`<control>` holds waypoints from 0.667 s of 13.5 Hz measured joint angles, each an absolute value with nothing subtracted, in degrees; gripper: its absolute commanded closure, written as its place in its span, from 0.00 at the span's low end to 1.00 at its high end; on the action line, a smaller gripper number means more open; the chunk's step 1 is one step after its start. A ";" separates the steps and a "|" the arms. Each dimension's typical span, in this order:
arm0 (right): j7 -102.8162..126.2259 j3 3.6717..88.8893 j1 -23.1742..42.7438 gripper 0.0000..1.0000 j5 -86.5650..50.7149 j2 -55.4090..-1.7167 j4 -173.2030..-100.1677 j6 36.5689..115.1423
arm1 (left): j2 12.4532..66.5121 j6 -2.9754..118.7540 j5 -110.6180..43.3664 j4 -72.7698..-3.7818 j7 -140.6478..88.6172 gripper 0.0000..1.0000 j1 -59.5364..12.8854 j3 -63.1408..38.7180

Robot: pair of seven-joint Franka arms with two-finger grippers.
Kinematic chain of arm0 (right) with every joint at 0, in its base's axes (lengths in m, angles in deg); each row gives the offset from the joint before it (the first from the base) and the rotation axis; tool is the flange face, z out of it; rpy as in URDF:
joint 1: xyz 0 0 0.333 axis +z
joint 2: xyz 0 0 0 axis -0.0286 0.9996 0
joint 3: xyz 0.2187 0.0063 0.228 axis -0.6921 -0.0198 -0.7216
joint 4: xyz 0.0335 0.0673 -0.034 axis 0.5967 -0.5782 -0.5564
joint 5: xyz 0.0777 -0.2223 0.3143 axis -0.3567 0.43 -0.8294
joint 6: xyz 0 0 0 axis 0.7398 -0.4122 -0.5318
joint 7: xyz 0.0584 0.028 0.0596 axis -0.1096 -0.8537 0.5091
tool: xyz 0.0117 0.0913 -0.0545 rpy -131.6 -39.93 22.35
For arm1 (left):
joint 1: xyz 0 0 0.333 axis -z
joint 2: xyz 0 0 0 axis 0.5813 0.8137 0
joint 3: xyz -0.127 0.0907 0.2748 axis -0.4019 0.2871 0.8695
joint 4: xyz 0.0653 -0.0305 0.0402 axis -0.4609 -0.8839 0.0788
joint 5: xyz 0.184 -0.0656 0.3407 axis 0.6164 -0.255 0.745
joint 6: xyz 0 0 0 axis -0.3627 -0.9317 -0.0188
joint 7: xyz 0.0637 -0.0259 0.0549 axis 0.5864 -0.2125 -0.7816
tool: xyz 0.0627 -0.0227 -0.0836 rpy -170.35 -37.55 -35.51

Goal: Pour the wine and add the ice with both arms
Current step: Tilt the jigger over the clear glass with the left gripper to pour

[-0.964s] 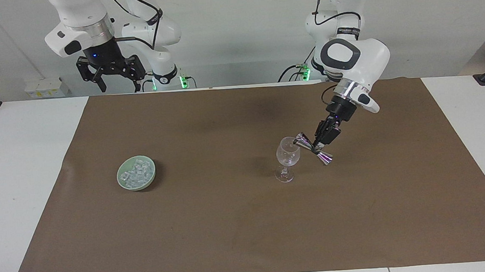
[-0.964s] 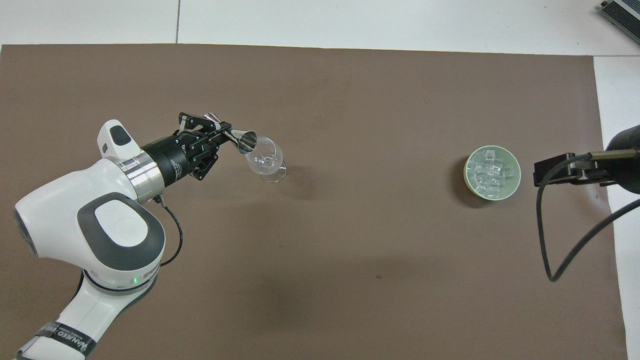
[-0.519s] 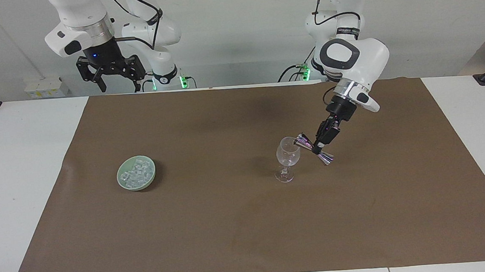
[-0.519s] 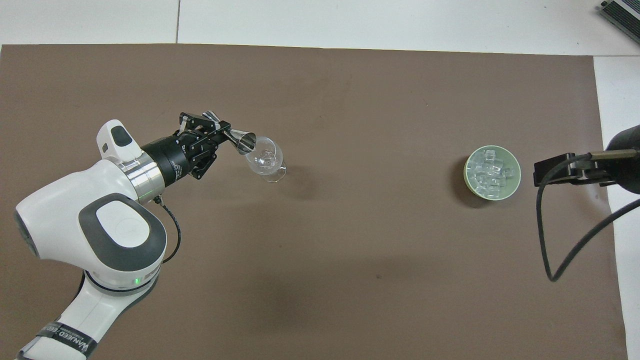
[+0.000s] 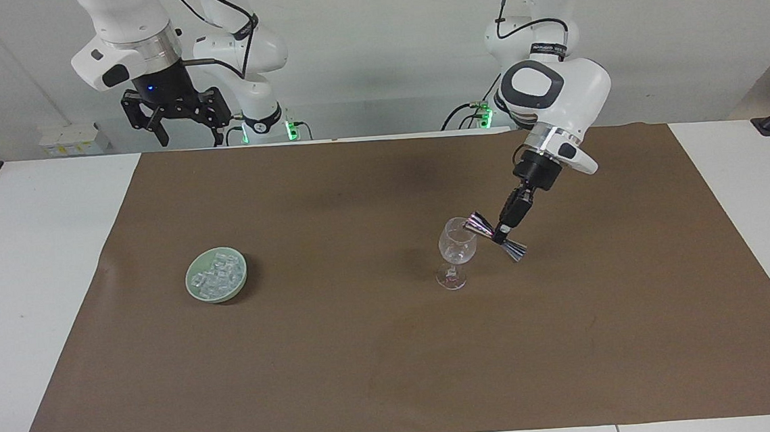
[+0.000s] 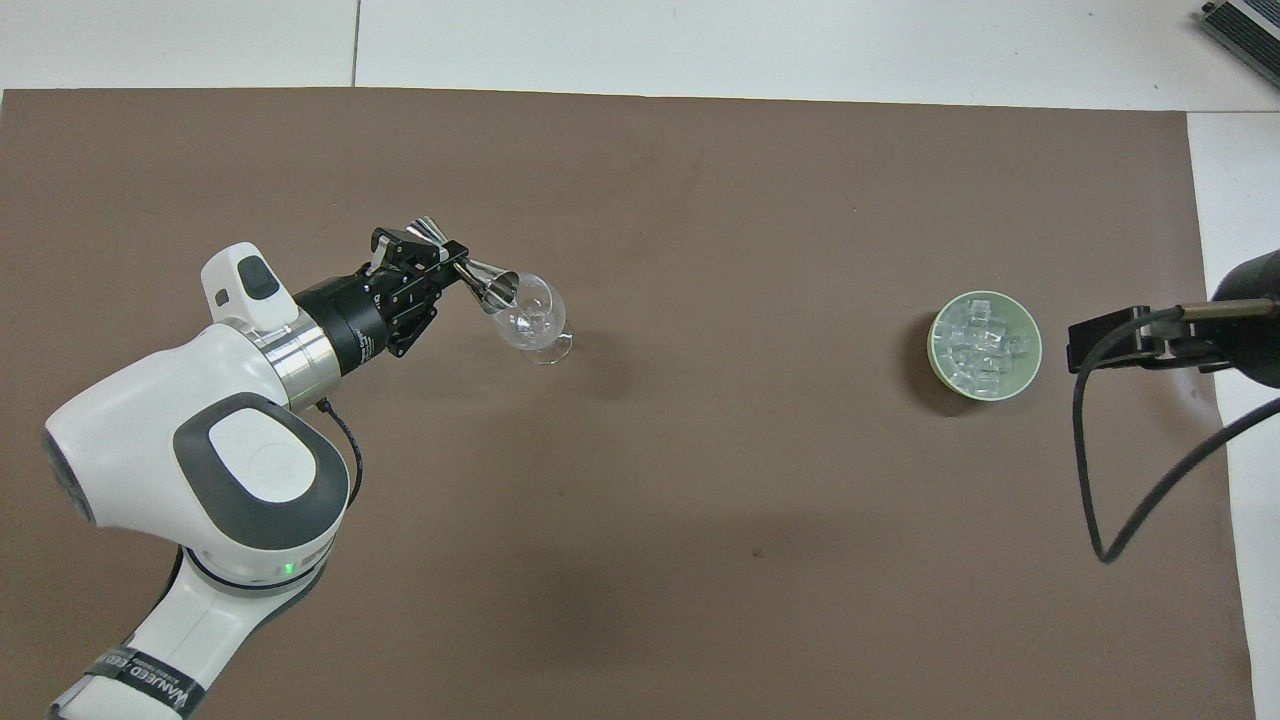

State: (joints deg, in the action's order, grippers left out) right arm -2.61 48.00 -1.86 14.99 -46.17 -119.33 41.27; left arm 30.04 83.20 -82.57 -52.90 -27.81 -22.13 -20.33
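A clear stemmed wine glass [image 5: 456,252] [image 6: 535,322] stands upright on the brown mat. My left gripper [image 5: 500,235] [image 6: 447,272] is shut on the waist of a silver double-cone jigger [image 5: 495,235] [image 6: 480,283]. The jigger is tipped on its side, one mouth at the glass's rim. The ice [image 5: 215,274] [image 6: 982,346] is a heap of small clear cubes in a pale green bowl [image 5: 239,284] [image 6: 937,355] toward the right arm's end. My right gripper [image 5: 188,136] hangs open and empty, raised at the robots' edge of the table; the right arm waits.
The brown mat [image 5: 394,351] covers most of the white table [image 5: 29,268]. A black cable [image 6: 1130,470] loops down from the right arm over the mat's edge beside the bowl.
The left arm has turned its wrist and tipped the jigger further toward the glass's rim. The glass, the bowl and the right arm have not moved.
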 measured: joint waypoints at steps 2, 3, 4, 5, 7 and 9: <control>-2.61 48.00 -1.86 0.00 14.99 -46.17 -119.33 41.27 | 30.04 84.05 -82.57 -52.90 -25.30 1.00 -22.10 -20.33; -2.61 48.00 -1.86 0.00 14.99 -46.17 -119.33 41.27 | 30.04 84.44 -82.57 -52.90 -24.30 1.00 -22.09 -20.33; -2.61 48.00 -1.86 0.00 14.99 -46.17 -119.33 41.27 | 30.04 84.72 -82.57 -52.90 -23.64 1.00 -22.03 -20.33; -2.61 48.00 -1.86 0.00 14.99 -46.17 -119.33 41.27 | 30.04 85.08 -82.57 -52.90 -23.06 1.00 -21.77 -20.32; -2.61 48.00 -1.86 0.00 14.99 -46.17 -119.33 41.27 | 30.04 86.34 -82.57 -52.86 -22.16 1.00 -20.91 -20.31; -2.61 48.00 -1.86 0.00 14.99 -46.17 -119.33 41.27 | 30.04 87.43 -82.56 -52.82 -21.63 1.00 -19.85 -20.34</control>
